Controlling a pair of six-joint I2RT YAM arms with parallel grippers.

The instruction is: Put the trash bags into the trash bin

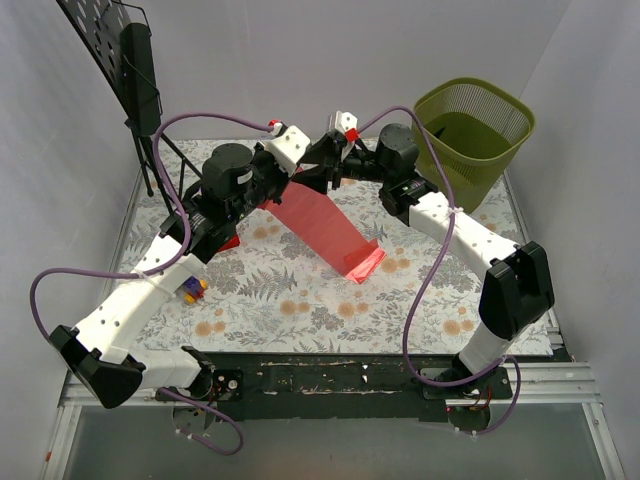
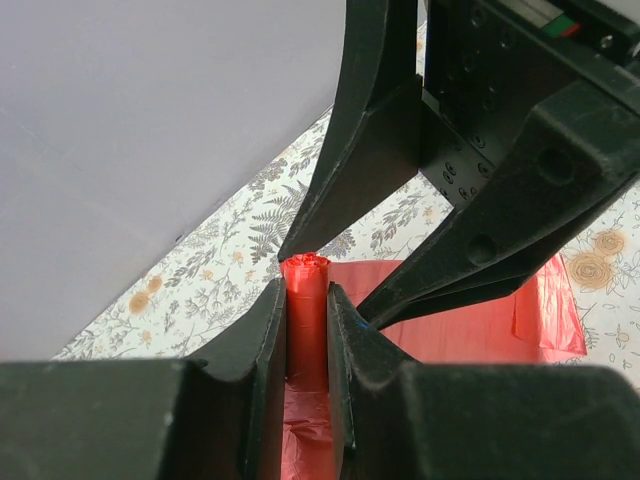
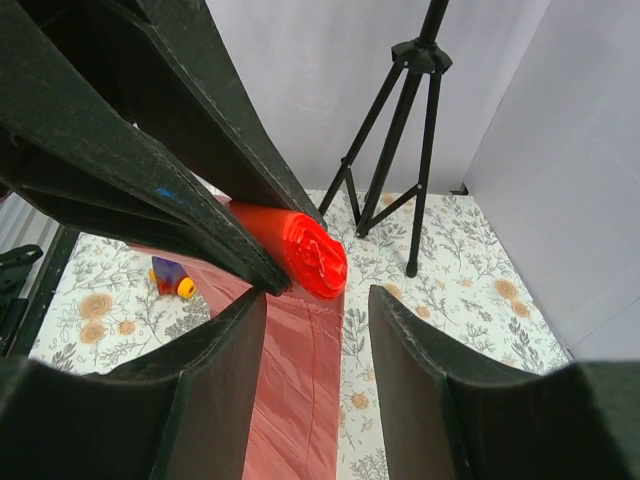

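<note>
The trash bags are a tight red roll (image 2: 305, 300) with one flat red strip (image 1: 330, 230) unrolled from it, sloping down to the table. My left gripper (image 2: 306, 290) is shut on the roll and holds it above the table. My right gripper (image 3: 318, 300) is open, facing the roll's free end (image 3: 312, 255), which sits just beyond its fingertips; the strip (image 3: 300, 380) hangs between its fingers. The two grippers meet at the back centre (image 1: 325, 165). The olive-green mesh trash bin (image 1: 472, 125) stands upright at the back right, apart from both grippers.
A black tripod stand (image 3: 400, 130) stands at the back left, also in the top view (image 1: 140, 80). A small purple and yellow toy (image 1: 192, 290) lies by the left arm. A small red object (image 1: 228, 241) lies under the left arm. White walls enclose the table.
</note>
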